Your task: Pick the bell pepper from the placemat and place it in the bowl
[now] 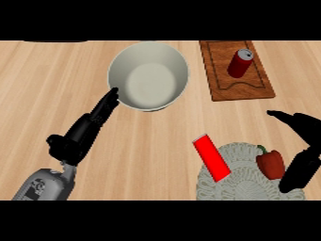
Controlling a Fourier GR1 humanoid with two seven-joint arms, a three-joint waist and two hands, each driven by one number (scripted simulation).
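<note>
on placemat (239, 181): bell pepper (270, 163) lying, right hand (314, 147) spreading round it, not touching. left hand (93, 120) stretching straight fingers against bowl (149, 75) rim.

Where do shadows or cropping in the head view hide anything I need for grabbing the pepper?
Head view: lighting is even, no glare; the bell pepper shows clearly on the placemat, whose lower edge is cropped; the right hand overlaps the pepper's right side; the bowl is unshadowed.
</note>
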